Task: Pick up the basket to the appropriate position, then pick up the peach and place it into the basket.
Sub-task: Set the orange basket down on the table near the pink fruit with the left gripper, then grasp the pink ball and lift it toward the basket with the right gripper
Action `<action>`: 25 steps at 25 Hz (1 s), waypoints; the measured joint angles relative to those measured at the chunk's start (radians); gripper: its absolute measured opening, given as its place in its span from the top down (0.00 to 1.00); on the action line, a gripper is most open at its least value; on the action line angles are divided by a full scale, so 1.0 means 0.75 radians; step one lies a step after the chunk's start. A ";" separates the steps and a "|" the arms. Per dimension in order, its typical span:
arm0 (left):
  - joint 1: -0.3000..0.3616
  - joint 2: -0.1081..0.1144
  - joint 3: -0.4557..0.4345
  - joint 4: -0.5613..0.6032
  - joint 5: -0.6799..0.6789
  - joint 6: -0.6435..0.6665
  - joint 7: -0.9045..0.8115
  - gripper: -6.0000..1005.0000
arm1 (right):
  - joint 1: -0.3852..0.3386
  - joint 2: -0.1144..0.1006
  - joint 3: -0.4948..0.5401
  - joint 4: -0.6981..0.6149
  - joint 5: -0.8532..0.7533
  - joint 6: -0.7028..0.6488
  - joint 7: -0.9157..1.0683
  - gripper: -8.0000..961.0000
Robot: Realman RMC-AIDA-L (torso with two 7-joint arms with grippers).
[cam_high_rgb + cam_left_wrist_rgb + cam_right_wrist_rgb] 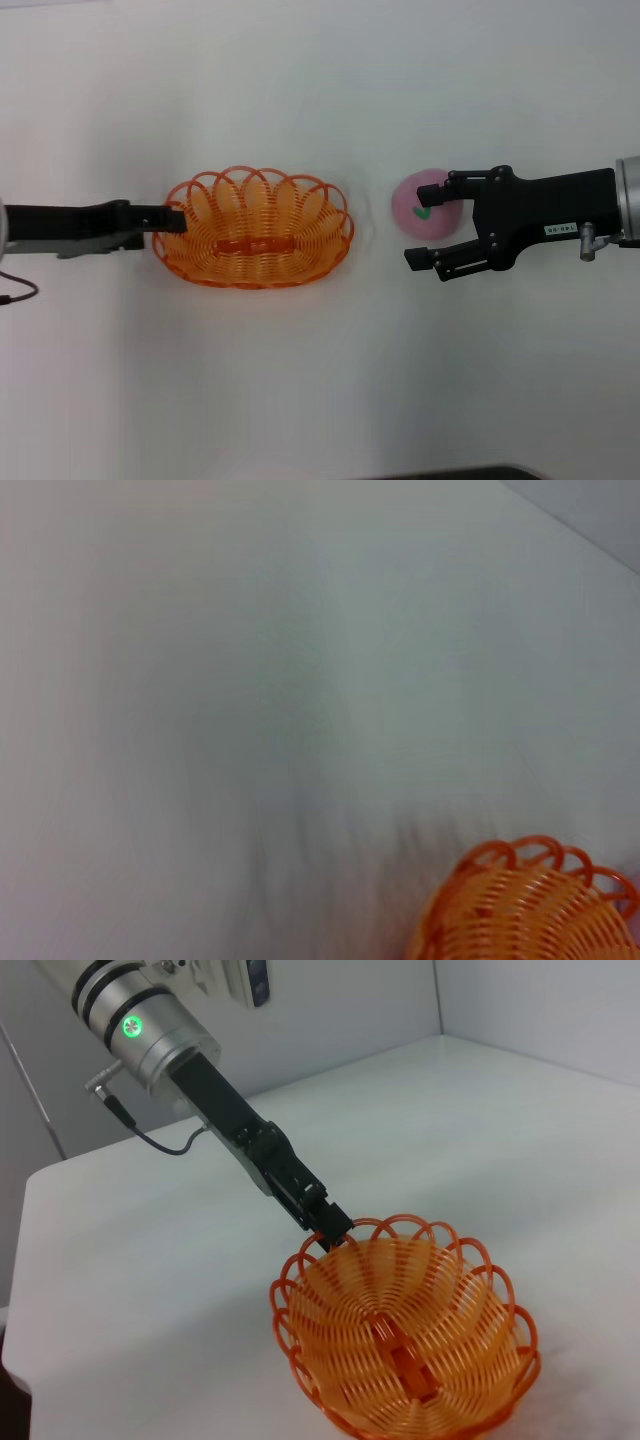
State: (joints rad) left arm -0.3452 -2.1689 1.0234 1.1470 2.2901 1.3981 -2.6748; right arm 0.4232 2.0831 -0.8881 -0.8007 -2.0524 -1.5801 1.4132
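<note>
On the white counter [300,400] the left gripper [172,221] is opening at the near-left rim of the orange basket [255,240], while the right gripper [425,222] hangs spread wide around the pink peach [420,205] just beside the basket.

A plain white table [180,1290] fills the scene, with pale grey walls [330,1010] meeting behind its far corner.
</note>
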 joint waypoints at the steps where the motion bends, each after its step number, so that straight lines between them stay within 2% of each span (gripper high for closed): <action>1: 0.001 0.001 -0.020 0.000 0.004 0.002 0.014 0.37 | 0.000 0.000 0.000 0.000 0.000 0.000 0.000 0.04; 6: 0.005 0.006 -0.104 0.002 0.031 0.003 0.058 0.24 | 0.004 0.002 -0.001 0.000 0.000 0.000 0.001 0.04; 11: -0.006 0.014 -0.231 0.011 0.024 0.060 0.193 0.23 | 0.007 0.002 0.007 0.000 0.003 0.001 0.000 0.05; 15: -0.008 0.012 -0.311 0.036 -0.075 0.167 0.478 0.23 | 0.005 0.001 0.008 0.000 0.004 0.006 0.001 0.05; 20: 0.020 0.007 -0.316 0.026 -0.205 0.266 0.884 0.23 | 0.002 -0.004 0.010 -0.001 0.005 0.007 0.006 0.05; 25: 0.037 0.007 -0.313 0.015 -0.192 0.378 1.179 0.23 | 0.002 -0.007 0.012 -0.002 0.008 0.006 0.010 0.05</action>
State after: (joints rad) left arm -0.3173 -2.1634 0.7888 1.1585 2.1457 1.6817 -1.7908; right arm 0.4249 2.0777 -0.8790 -0.8023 -2.0462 -1.5758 1.4210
